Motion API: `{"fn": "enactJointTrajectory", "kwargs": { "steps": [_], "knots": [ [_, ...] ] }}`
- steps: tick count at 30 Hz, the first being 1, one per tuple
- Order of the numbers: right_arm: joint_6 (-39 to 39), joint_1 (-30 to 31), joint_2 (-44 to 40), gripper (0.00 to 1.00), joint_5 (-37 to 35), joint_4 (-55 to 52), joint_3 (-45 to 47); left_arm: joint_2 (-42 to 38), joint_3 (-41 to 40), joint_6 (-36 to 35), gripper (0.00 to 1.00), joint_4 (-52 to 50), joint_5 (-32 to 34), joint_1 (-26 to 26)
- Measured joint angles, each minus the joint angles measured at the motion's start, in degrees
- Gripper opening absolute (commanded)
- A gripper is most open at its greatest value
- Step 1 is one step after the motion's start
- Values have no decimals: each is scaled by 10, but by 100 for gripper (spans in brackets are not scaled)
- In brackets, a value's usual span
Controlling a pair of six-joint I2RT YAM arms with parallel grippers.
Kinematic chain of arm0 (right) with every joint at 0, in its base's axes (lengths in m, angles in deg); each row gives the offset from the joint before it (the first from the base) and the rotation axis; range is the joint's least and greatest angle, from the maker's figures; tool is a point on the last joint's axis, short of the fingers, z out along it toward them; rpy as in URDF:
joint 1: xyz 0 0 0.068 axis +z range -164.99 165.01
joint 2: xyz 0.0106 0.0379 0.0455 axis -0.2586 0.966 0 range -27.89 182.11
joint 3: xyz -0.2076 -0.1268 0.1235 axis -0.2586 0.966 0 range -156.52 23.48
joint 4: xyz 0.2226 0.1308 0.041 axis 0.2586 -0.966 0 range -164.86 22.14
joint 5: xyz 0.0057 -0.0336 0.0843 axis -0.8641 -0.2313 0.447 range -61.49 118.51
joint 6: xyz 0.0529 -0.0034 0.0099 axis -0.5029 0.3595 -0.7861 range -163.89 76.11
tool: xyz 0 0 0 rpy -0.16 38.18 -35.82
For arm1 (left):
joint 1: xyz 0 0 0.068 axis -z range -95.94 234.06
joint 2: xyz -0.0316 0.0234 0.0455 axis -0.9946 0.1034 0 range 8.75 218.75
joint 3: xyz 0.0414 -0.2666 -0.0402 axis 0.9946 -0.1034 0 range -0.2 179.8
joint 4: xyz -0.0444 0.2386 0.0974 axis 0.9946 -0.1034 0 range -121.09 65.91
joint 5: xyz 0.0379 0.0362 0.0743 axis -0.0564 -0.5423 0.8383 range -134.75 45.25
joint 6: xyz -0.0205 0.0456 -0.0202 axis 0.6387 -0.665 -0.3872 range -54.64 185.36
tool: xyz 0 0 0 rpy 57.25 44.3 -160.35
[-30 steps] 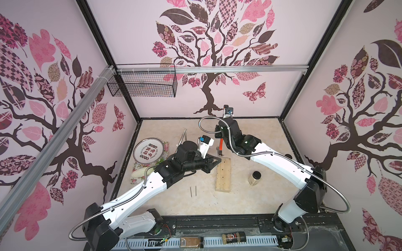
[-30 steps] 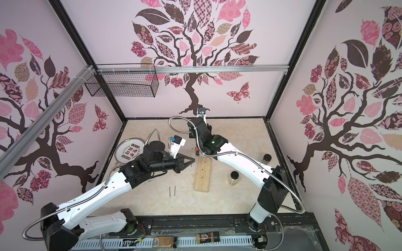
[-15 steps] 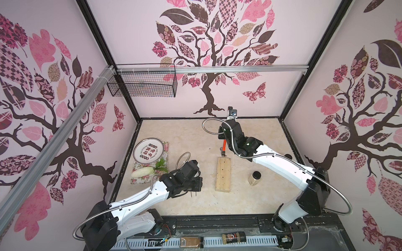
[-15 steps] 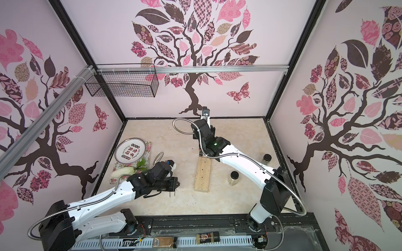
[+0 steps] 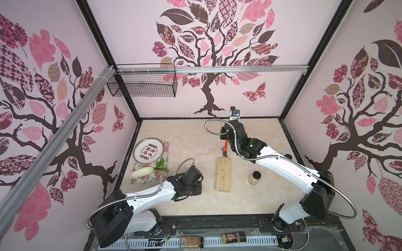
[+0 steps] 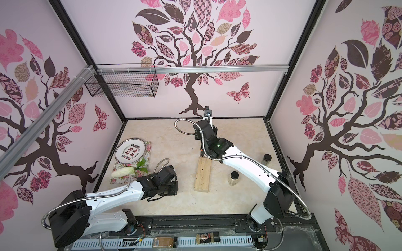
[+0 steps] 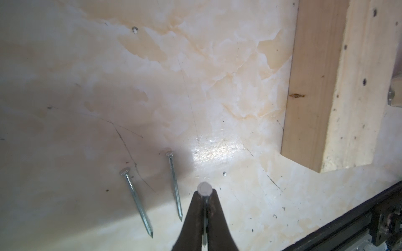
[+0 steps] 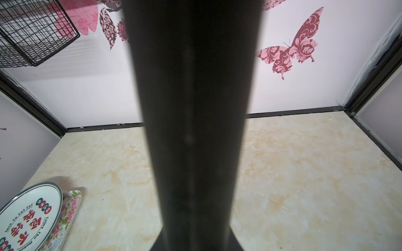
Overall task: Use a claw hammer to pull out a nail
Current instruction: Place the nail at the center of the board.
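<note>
Beside two loose nails (image 7: pixel 174 184), left end effector (image 7: pixel 204 195) clamped on nail (image 7: pixel 204 188); right end effector (image 5: pixel 227 133) clamped on claw hammer (image 5: pixel 226 145)

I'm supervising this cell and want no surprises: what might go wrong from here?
The left pincer pinches a nail just under its head; it might slip and land on the two loose nails lying nearby, scattering them. The head of the claw hammer is close to the far end of the wooden block; a careless swing may knock it.

Walls (image 5: pixel 134 32) w/ pink tree decals (image 5: pixel 208 93); marble-look floor (image 5: pixel 185 134); wire basket (image 5: pixel 143 87).
</note>
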Motion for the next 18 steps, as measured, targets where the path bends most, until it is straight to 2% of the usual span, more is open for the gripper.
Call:
{"fn": "enactJointTrajectory", "kwargs": {
  "steps": [18],
  "knots": [
    [0,0,0,5,0,0,1,38,-4,9,15,19,6,2]
  ]
}}
